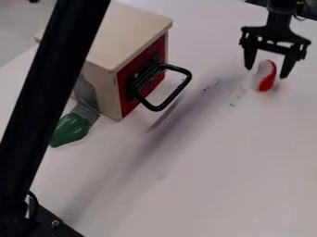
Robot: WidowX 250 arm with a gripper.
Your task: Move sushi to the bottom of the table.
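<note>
At the upper right of the camera view, my gripper [267,71] hangs low over the white table [210,185], its two fingers spread apart. Between and slightly in front of the fingertips lies the sushi [266,76], a small red and white piece. A gap shows on its left side; whether the right finger touches it I cannot tell.
A wooden box [130,28] with a red front and a black handle [178,92] stands at the upper left. Beside it lies a green pepper-like object [69,130]. A thick black pole [53,92] crosses the left side.
</note>
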